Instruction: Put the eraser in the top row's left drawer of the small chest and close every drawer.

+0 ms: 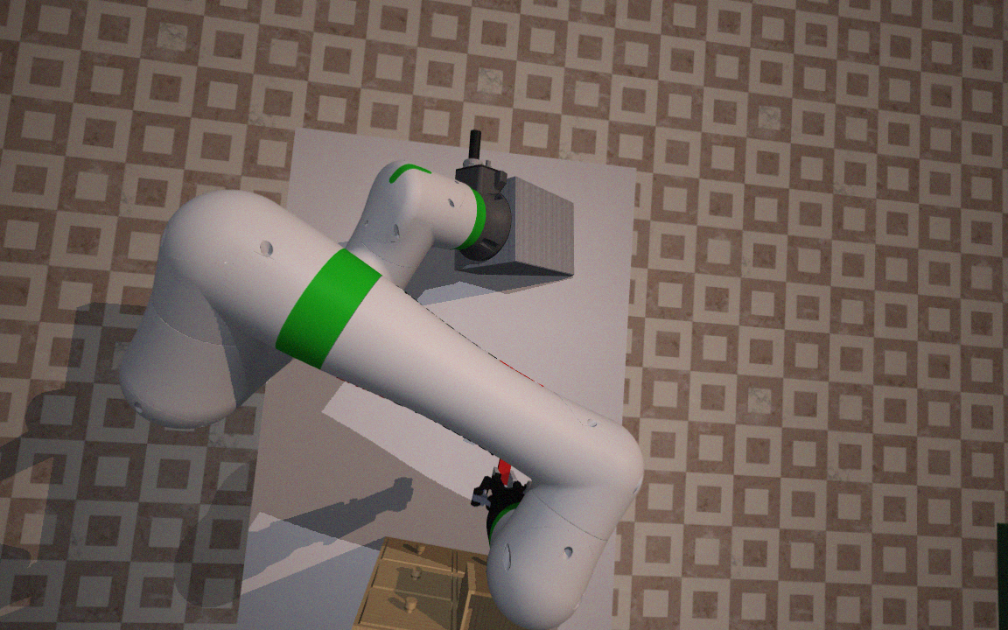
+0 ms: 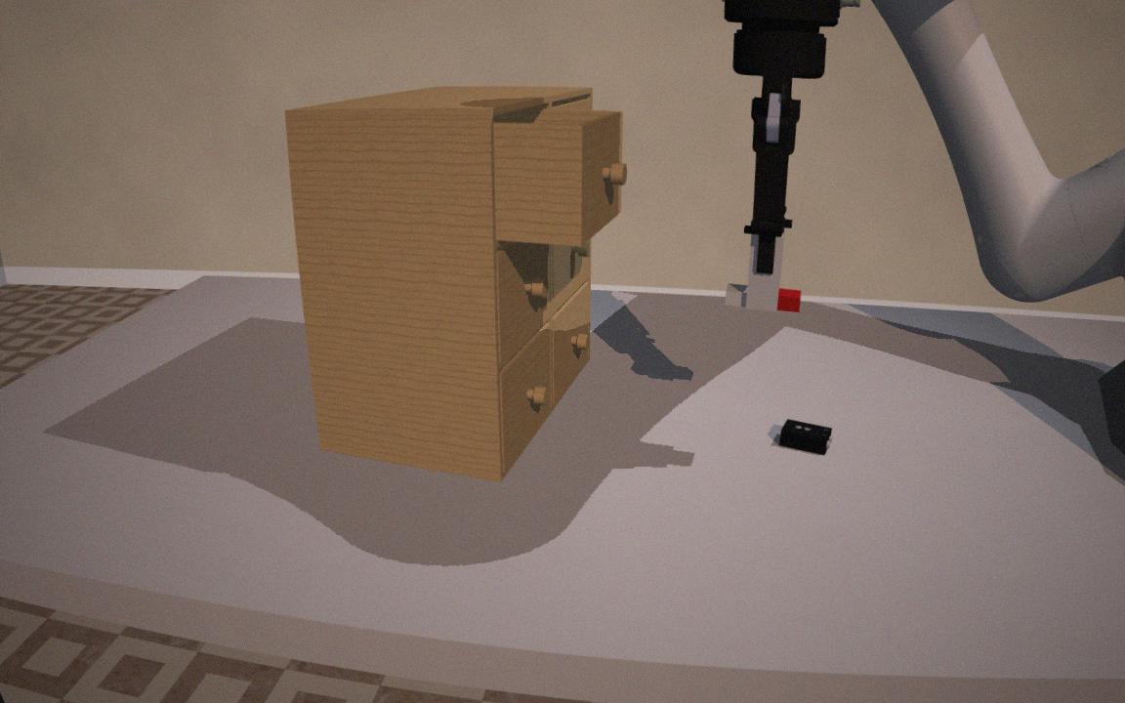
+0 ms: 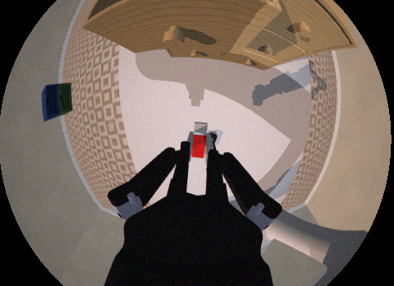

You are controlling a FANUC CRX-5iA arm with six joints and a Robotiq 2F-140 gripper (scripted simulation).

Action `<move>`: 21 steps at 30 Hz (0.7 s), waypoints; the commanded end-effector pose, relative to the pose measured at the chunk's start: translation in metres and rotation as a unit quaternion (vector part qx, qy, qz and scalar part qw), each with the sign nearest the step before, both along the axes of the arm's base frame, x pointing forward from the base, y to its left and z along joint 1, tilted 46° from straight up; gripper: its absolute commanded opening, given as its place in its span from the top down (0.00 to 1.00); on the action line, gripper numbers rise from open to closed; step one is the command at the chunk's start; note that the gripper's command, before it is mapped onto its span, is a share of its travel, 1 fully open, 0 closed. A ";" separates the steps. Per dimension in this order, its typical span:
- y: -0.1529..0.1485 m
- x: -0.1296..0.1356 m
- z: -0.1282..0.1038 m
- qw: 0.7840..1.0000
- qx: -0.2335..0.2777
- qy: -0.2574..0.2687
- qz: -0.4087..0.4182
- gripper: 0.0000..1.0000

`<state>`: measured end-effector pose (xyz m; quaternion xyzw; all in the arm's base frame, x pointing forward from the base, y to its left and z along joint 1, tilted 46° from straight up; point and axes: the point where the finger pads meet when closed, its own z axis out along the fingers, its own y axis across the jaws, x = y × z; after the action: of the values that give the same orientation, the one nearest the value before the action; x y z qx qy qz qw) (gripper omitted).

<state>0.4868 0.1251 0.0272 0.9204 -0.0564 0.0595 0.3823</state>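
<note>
The eraser (image 2: 779, 298) is a small bar, grey-white at one end and red at the other. My gripper (image 2: 765, 262) is shut on it and holds it in the air, pointing straight down, in front of the chest's drawer fronts. In the wrist view the eraser (image 3: 199, 145) sits between the fingertips. The wooden chest (image 2: 444, 270) stands on the table. Its top-row left drawer (image 2: 560, 175) is pulled out, with its knob (image 2: 613, 173) facing the gripper. The gripper hangs below that drawer's height and some way off from its front.
A small black block (image 2: 805, 434) lies on the table to the right of the chest. The arm's grey base (image 1: 527, 227) stands at the far end of the table. The arm's links (image 1: 414, 352) span over the table. The chest's other drawers (image 2: 540, 350) look pushed in.
</note>
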 end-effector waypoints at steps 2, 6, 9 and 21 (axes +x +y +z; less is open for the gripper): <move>0.012 -0.001 0.012 1.000 0.000 0.000 0.000 0.89; 0.026 -0.002 0.026 1.000 0.000 0.000 0.000 0.89; 0.037 -0.003 0.037 1.000 0.000 0.000 0.000 0.89; 0.074 -0.006 0.073 1.000 0.000 0.000 0.000 0.89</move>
<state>0.4812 0.1906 0.0919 0.9204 -0.0563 0.0597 0.3822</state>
